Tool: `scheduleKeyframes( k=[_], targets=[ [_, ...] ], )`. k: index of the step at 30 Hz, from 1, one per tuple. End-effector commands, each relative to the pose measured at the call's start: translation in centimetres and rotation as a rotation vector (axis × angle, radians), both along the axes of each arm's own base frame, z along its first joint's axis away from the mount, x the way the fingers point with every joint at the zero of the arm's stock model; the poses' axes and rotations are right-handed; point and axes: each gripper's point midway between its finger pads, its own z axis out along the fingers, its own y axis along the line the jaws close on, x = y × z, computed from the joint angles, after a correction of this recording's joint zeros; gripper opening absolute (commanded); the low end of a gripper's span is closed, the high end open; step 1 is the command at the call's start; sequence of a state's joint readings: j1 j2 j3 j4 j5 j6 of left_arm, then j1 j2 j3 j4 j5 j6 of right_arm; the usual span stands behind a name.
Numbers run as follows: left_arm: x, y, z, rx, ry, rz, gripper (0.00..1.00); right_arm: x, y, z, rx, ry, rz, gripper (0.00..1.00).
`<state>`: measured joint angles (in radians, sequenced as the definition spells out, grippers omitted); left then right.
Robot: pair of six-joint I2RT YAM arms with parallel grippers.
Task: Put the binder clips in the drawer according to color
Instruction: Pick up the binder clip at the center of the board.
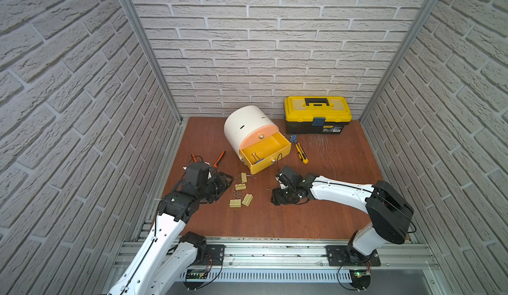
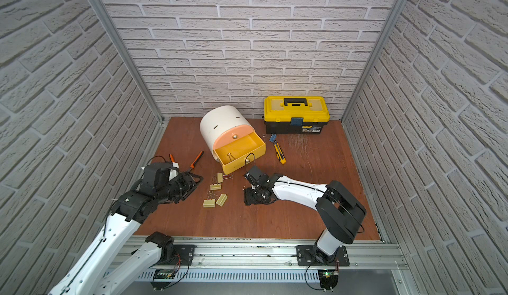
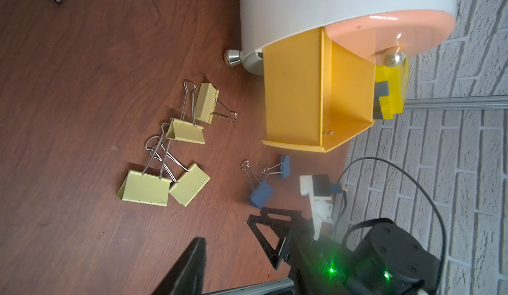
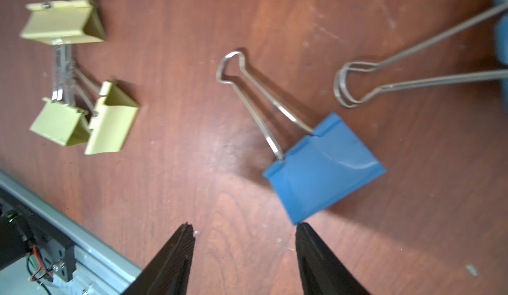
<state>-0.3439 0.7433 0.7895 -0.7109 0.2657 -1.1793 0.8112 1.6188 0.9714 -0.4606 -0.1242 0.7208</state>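
The right gripper point(image 4: 244, 230) hangs low over the reddish-brown wooden tabletop point(image 1: 275, 219), black jaws parted w/ bare wood between them – holding nothing. Just ahead of its tips, almost touching one jaw, lies a blue binder clip with silver wire handles point(image 4: 324, 167), handles pointing away from the gripper. A second blue clip point(image 3: 285, 166) sits a bit further ahead, toward the cabinet.

The drawer unit, a white barrel-shaped mini cabinet point(image 1: 243, 127), stands beyond both grippers. Its yellow middle drawer point(image 1: 265, 153) is pulled out; the peach top front point(image 1: 257, 135) is shut. Inside the yellow drawer, in both top views, there's at least one clip point(image 1: 257, 157) w/ a hint of blue – exact count and colours too small to tell.

The left gripper point(image 1: 224, 182) is off to the side of the four pale yellow binder clips point(image 3: 176, 153), which lie clustered on the wood between the two grippers. Its jaws look partly open in the left wrist view, nothing seen between them.

Progress, as a judgement: early-to-middle. Four yellow and two blue clips are on the table, plus one more blue-looking clip near the yellow-black utility knife point(image 1: 301, 153) – hard to confirm. No teal clips are visible. The likely step in hand is closing on the near blue clip; yellow ones are untouched.
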Motion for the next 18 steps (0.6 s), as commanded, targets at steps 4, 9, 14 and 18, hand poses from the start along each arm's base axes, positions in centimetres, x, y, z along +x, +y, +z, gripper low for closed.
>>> scheduleKeyframes(
  k=[4,9,14,18],
  targets=[
    [0.3,0.1,0.3,0.004,-0.034,0.008,0.54,-0.5,-2.2,1.5,-0.081,-0.080,0.051,0.63],
    [0.2,0.1,0.3,0.003,-0.033,0.009,0.54,-0.5,-4.8,2.0,-0.176,-0.163,0.120,0.66],
    [0.2,0.0,0.2,0.002,-0.026,0.003,0.54,0.2,-5.2,1.0,-0.233,-0.220,0.209,0.68],
    [0.1,0.0,0.5,0.008,-0.025,0.000,0.54,1.0,-4.5,0.6,-0.235,-0.258,0.255,0.68]
  ],
)
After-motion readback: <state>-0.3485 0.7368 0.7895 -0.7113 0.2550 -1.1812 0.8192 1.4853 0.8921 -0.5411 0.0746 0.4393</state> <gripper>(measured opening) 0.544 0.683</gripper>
